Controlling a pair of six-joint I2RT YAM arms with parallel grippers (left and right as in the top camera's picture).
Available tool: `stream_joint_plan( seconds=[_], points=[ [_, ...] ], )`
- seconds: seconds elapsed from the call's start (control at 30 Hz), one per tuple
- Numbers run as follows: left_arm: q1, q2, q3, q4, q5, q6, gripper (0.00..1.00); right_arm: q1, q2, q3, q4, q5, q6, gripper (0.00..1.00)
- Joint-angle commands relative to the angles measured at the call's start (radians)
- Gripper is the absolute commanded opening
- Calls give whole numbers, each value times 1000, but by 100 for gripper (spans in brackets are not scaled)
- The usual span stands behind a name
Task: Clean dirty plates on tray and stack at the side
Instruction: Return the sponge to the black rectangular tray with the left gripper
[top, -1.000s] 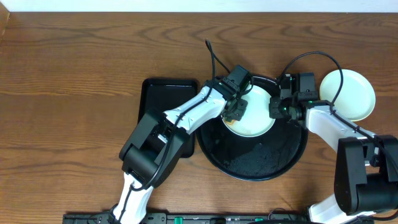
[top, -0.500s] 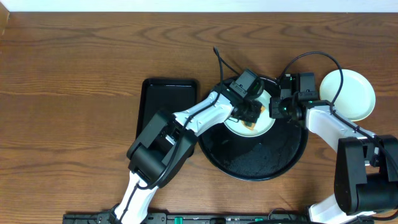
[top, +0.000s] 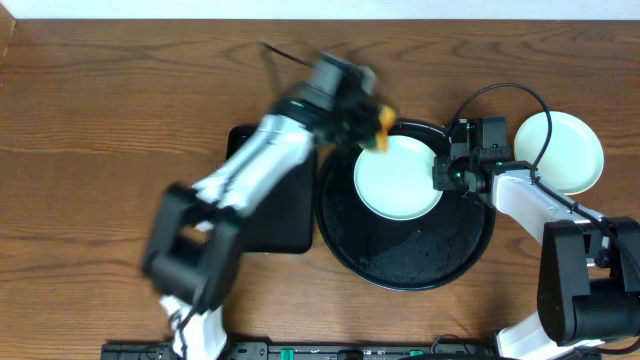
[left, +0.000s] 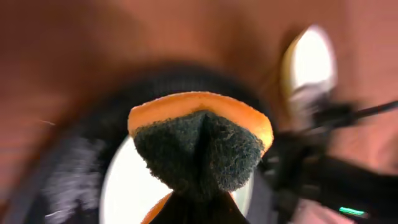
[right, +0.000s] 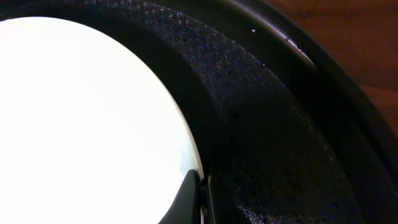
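Up and away goes the left arm: 0.5 s ago its sponge was down on the mint-white plate, and now it is off the plate, over the far rim of the round black tray. That arm is a blur from above. The left gripper is closed on the sponge. The plate lies flat in the far part of the tray and looks clean. The right gripper sits at the plate's right edge. 1 more pale plate rests on the table just right of the tray. A smaller black tray lies on the left.

From the left wrist, the sponge is folded in the grip, orange on top and dark green below. The plate shows white under it, all smeared by the fast move.

From the right wrist, 1 finger lies on the plate's rim, with the rough black tray right beside it. The gripper looks pinched shut on that rim.

I think the plate is light, hard and smooth. It will not bend, but it may slip or crack if dropped. The rim is the best place to hold it.
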Motion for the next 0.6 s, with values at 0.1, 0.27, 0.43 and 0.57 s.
stream_joint_plan(
  seconds=[0.1,0.27,0.43,0.57],
  points=[
    [132,-132,34,-187,-37,70,8,5,39,-7,-8,2,-4,1],
    [205,-122,14,-439,-357,150,8,5,39,-7,-7,2,-4,1],
    [225,-110,-94,-491,-589,151,8,5,39,-7,-7,2,-4,1],
    [225,-110,-221,-369,-587,155,8,5,39,-7,-8,2,-4,1]
  ],
)
